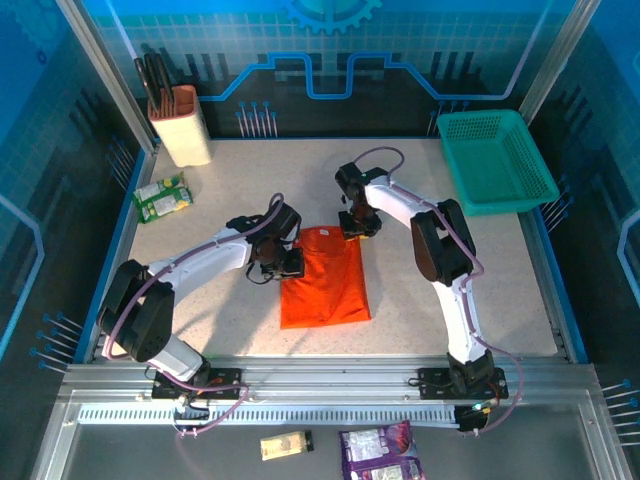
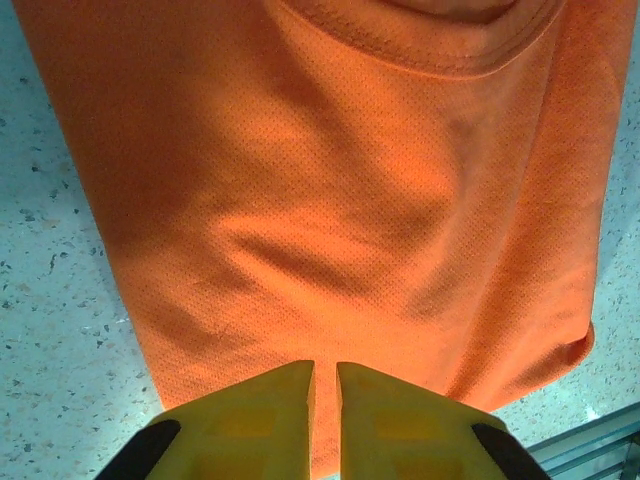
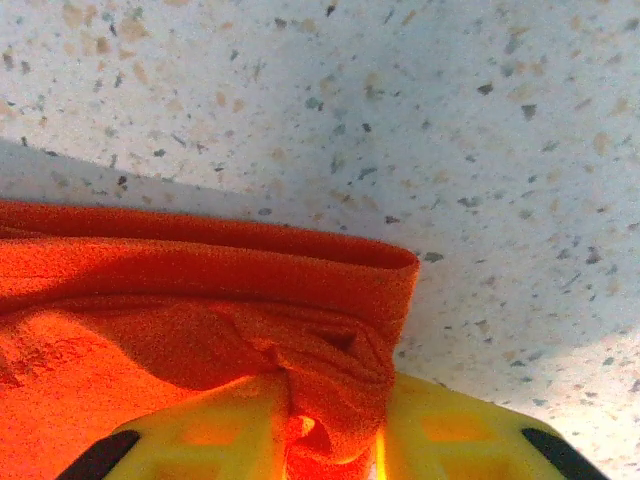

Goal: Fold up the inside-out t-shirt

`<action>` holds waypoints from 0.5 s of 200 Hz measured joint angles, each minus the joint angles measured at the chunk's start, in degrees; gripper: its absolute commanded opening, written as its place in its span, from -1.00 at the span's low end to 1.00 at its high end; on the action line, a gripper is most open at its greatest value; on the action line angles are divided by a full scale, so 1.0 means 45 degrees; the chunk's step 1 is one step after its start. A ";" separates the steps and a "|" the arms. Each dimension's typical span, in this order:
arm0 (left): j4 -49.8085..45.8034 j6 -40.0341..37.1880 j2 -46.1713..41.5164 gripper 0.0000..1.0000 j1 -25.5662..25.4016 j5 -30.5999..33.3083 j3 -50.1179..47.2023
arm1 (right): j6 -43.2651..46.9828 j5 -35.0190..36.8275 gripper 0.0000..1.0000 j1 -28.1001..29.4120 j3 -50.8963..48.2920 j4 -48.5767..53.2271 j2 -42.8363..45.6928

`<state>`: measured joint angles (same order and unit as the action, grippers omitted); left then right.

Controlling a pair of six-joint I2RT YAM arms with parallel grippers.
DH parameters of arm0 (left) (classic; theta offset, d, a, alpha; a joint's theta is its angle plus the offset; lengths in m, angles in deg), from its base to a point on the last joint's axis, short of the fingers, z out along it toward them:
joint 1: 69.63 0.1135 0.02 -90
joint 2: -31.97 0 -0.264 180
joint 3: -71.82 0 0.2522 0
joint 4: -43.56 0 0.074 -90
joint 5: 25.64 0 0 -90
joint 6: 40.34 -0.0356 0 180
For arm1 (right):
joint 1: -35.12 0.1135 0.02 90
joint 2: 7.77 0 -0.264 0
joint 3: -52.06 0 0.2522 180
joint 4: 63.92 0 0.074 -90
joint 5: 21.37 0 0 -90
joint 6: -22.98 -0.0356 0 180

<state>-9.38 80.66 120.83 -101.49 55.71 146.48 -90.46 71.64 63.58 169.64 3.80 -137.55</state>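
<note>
The inside-out t-shirt (image 1: pixel 325 285) lies folded into a narrow orange-red rectangle mid-table. My left gripper (image 1: pixel 287 264) sits at its upper left edge. In the left wrist view the yellow fingertips (image 2: pixel 300 385) stand almost together, with the left gripper (image 2: pixel 325 365) hovering over the near edge of the t-shirt (image 2: pixel 330 180); the collar seam curves at the far end. My right gripper (image 1: pixel 357 228) is at the shirt's top right corner. In the right wrist view the right gripper (image 3: pixel 337 400) is closing on a bunched fold of the t-shirt (image 3: pixel 150 290) beside its rolled corner.
A teal mesh basket (image 1: pixel 497 160) stands at the back right. At the back left are a beige holder (image 1: pixel 180 125) with dark utensils and a green packet (image 1: pixel 162 197). Speckled tabletop (image 1: pixel 428 294) lies bare right of the shirt. Two packets (image 1: pixel 380 450) lie below the front rail.
</note>
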 measured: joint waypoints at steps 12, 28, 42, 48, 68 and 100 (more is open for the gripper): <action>0.0000 -0.0015 0.0000 -0.71 0.0024 0.0000 -0.0005 | -0.0063 -0.0034 -0.55 0.0044 0.0000 -0.0005 0.0000; -0.0005 -0.0019 0.0000 -0.71 0.0078 0.0005 -0.0005 | -0.0189 -0.0097 -0.65 0.0063 0.0000 -0.0024 0.0000; -0.0005 -0.0019 0.0000 -0.71 0.0136 0.0005 -0.0019 | -0.0257 -0.0112 -0.75 0.0078 0.0000 -0.0044 0.0000; -0.0010 -0.0019 0.0000 -0.71 0.0160 0.0010 -0.0024 | -0.0257 -0.0112 -0.82 0.0078 0.0000 -0.0049 0.0000; -0.0029 -0.0024 -0.0024 -0.71 0.0267 0.0019 -0.0073 | -0.0287 -0.0102 -1.00 0.0078 -0.0058 -0.0087 0.0058; -0.0039 -0.0291 -0.0049 -0.50 0.0782 0.0117 -0.0068 | -0.0151 -0.0117 -1.00 0.0049 -0.0437 -0.0408 0.0291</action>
<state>-9.55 79.35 120.61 -97.97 56.24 146.18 -91.14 71.11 63.80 167.67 1.96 -136.23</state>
